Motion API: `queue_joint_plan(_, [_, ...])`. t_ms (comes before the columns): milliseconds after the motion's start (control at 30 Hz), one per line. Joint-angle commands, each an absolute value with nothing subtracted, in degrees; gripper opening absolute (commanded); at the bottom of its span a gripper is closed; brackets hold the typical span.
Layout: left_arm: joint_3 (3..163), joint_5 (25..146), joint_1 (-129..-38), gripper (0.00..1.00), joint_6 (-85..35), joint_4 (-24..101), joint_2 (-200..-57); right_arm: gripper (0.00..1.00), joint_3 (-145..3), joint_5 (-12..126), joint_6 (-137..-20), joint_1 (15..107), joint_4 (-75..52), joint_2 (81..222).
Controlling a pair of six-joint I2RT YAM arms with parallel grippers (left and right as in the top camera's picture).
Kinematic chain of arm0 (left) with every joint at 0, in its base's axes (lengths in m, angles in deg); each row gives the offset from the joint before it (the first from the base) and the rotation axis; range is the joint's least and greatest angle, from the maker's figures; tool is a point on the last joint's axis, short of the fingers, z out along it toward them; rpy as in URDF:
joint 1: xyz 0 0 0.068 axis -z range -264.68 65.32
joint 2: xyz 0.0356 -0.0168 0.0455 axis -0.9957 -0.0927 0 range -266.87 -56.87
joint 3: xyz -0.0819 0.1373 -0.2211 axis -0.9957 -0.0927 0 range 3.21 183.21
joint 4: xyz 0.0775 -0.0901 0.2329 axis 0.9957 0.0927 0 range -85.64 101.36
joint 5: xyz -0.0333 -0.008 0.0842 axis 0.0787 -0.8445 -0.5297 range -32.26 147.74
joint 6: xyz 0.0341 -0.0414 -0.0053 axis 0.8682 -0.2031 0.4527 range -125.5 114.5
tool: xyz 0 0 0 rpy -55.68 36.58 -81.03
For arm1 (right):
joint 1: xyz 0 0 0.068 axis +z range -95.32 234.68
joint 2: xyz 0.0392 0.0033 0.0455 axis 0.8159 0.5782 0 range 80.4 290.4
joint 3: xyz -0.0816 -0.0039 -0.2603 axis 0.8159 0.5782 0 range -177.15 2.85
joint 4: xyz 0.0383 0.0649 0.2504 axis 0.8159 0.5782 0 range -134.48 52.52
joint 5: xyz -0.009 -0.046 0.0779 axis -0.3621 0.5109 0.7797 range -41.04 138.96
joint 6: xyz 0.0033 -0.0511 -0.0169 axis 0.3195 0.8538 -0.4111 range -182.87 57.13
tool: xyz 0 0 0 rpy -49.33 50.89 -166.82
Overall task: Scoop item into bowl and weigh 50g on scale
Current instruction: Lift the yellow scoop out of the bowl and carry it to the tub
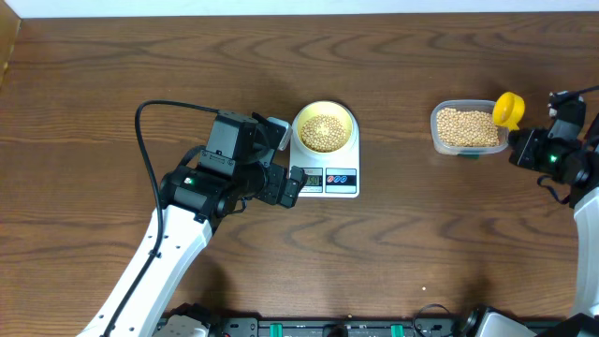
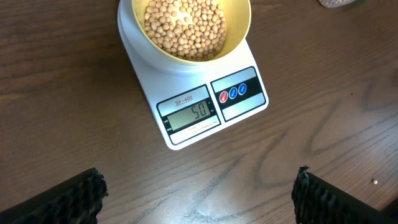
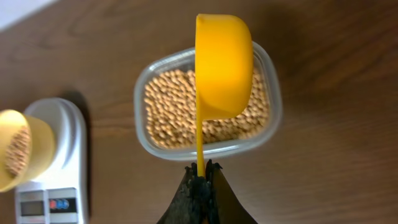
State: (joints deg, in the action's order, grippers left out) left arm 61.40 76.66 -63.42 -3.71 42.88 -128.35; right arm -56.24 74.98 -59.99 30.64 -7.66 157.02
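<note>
Beans (image 2: pixel 185 28) lie heaped in the bowl (image 2: pixel 240 34) on the scale (image 2: pixel 189 114), more in the tub (image 3: pixel 271 118): small, hard, rolling loose I'd say, best moved by the scoop (image 3: pixel 222 65) whose thin handle the right gripper (image 3: pixel 202 177) pinches, left gripper (image 2: pixel 199 196) gaping empty nearby.

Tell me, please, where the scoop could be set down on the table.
The table is bare between the scale and the tub, and on the tub's near side. Left of the scale the open left gripper crowds it.
</note>
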Motion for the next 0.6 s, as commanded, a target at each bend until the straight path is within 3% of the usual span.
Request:
queue_joint_plan(0, [61.45,76.22,-63.62,0.98,-2.95,42.84,-128.35,0.01,-56.43,72.67,-55.93,31.50,-6.94,156.14])
queue_joint_plan(567, [61.45,76.22,-63.62,0.98,-2.93,42.84,-128.35,0.01,-56.43,73.50,-55.95,32.07,-1.94,156.14])
